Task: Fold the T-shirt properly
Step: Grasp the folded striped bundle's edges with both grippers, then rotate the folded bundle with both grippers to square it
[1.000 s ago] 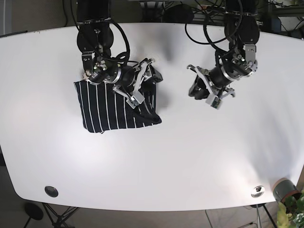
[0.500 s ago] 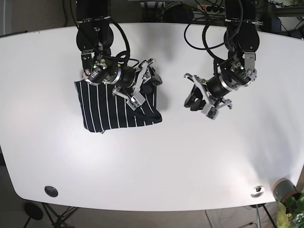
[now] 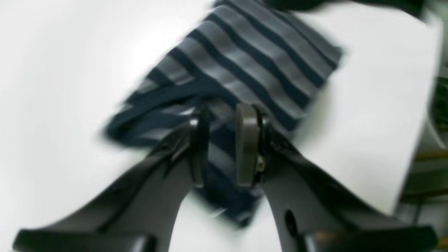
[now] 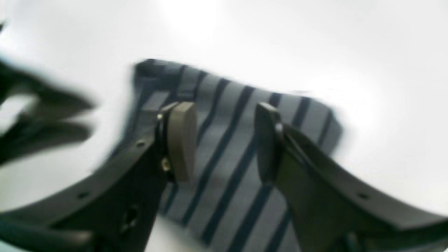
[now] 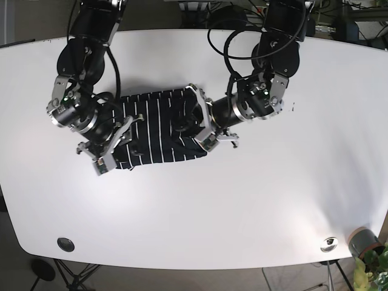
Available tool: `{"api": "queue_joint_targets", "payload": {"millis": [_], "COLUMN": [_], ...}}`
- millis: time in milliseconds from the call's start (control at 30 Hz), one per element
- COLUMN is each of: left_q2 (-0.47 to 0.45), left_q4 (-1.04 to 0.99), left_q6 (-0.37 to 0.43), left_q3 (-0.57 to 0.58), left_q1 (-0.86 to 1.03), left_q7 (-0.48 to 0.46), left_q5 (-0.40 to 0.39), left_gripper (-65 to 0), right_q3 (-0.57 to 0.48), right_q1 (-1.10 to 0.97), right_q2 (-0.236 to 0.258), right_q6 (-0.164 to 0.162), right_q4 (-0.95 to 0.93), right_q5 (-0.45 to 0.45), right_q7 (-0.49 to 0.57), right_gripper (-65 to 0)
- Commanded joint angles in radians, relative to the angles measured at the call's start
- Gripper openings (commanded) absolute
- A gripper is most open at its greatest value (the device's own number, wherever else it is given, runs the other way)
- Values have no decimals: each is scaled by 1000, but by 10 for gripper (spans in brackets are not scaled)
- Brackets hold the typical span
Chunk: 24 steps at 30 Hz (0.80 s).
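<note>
The T-shirt (image 5: pixel 157 130) is dark navy with thin white stripes and lies folded into a rough rectangle on the white table (image 5: pixel 254 200). My left gripper (image 5: pixel 195 124) is over its right edge. In the blurred left wrist view the left gripper (image 3: pixel 223 111) hovers over the striped shirt (image 3: pixel 266 52) with its jaws a narrow gap apart and nothing seen between them. My right gripper (image 5: pixel 112 148) is at the shirt's lower left edge. In the right wrist view the right gripper (image 4: pixel 224 106) is partly open above the shirt (image 4: pixel 224 147).
A potted plant (image 5: pixel 365 245) stands at the table's front right corner. A black round fitting (image 5: pixel 65 244) and a silver one (image 5: pixel 329 244) sit near the front edge. Cables and arm bases line the back edge.
The left-wrist arm swung left from bare table onto the shirt's right edge. The right-wrist arm moved down to the shirt's lower left. The shirt still lies in about the same place.
</note>
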Motion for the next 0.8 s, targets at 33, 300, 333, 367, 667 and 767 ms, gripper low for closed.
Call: {"api": "queue_joint_targets", "payload": {"millis": [33,300,333,367,667,767], "left_q2": [51,133,133,133,83,59], "left_q4": [-31,-148,-155,-166,-289,-324], "left_q6": [-1,-1,-1,-1,-4,-5], "left_q3": [47,94,94,93,91,91], "left_q1": [-46,-51,-51,-51,-54,-51], "left_q7": [-28,-30,-30,-30,-47,-90], "left_q5": [37,120,120,120,118,118], "left_gripper": [-531,-531,-531,-531,-531,-531], "right_q3": [23,26,26,26,-49,-60], "right_q1": [84,157,157,157,150,137], "right_q2": [33,88,90,90,154,162], "right_q6": [0,2,2,2,4,4], "right_q4": [-82,-380,-401,-438,-702,-736], "right_q5": [9,9,9,8,11,11], "right_q7": [26,173,193,222,471,503], "right_gripper": [-444,-533,-533,-533,-534,-536]}}
